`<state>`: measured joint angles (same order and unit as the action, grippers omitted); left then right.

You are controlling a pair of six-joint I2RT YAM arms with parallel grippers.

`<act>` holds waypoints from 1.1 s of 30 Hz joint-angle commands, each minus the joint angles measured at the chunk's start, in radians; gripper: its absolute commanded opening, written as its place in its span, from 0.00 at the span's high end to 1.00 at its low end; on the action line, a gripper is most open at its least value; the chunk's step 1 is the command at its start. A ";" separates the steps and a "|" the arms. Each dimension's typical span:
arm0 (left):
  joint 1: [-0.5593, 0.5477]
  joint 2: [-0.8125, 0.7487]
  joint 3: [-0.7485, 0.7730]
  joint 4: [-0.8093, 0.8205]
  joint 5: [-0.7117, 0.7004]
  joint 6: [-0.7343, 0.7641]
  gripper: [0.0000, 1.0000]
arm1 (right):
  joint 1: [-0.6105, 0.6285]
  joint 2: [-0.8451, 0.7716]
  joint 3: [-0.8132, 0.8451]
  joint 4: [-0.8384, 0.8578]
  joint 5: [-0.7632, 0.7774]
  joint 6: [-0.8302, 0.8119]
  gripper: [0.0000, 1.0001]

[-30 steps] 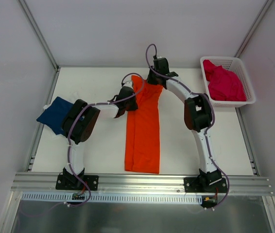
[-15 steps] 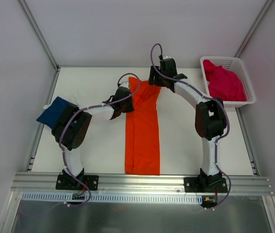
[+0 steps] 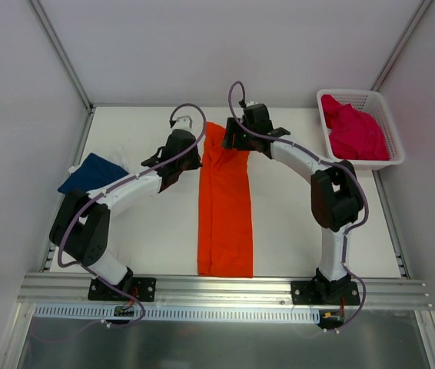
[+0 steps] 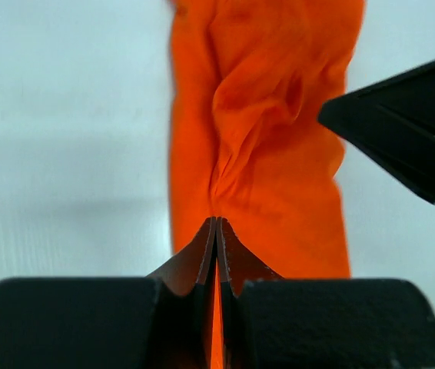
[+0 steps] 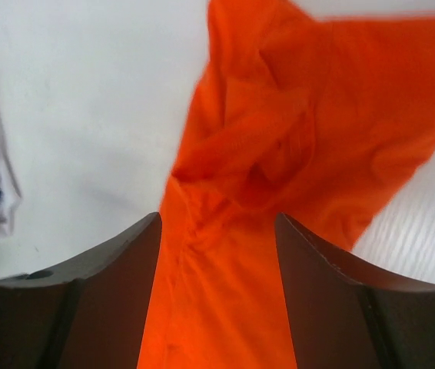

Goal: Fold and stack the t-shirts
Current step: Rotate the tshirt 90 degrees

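Just released with right tool (image 5: 217,223), now splayed over far end of orange t-shirt (image 3: 225,223) laid in long strip on table (image 3: 148,238); left tool (image 4: 216,223) shut but empty, raised clear of it; lengthwise fold likely done, crosswise next.

1. The left arm (image 3: 133,187) has white tubular link shells joined by bulky, rounded black joint housings.
2. The right arm (image 3: 294,154) is built the same way, with white shells and black joints.
3. A thin purple-grey left cable (image 3: 185,111) runs along the left arm and bows out in a loop. A matching right cable (image 3: 237,86) does the same on the right arm.
4. The left base plate (image 3: 121,288) and the right base plate (image 3: 323,292) are flat and black.
5. The left gripper (image 4: 216,223) has black fingers (image 4: 190,265) that taper to thin, blade-like tips on a blocky black body.
6. The right gripper (image 5: 217,219) has broad, dark, matte fingers (image 5: 114,265) with curved inner edges.
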<state>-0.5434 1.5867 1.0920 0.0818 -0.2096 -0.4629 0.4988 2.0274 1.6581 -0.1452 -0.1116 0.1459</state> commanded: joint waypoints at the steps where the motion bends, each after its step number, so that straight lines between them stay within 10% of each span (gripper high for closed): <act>1: -0.004 -0.059 -0.090 -0.074 0.013 -0.049 1.00 | 0.032 -0.133 -0.124 -0.024 0.075 0.021 0.36; 8: -0.010 -0.094 -0.205 -0.073 0.016 -0.102 1.00 | 0.064 -0.253 -0.330 0.033 0.158 0.017 0.32; 33: -0.026 -0.136 -0.373 -0.036 0.019 -0.172 1.00 | 0.124 0.165 0.207 -0.028 -0.039 0.092 0.31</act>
<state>-0.5575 1.4876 0.7300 0.0242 -0.1898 -0.6193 0.5980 2.1761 1.7981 -0.1429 -0.1196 0.2256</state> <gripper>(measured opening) 0.003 0.692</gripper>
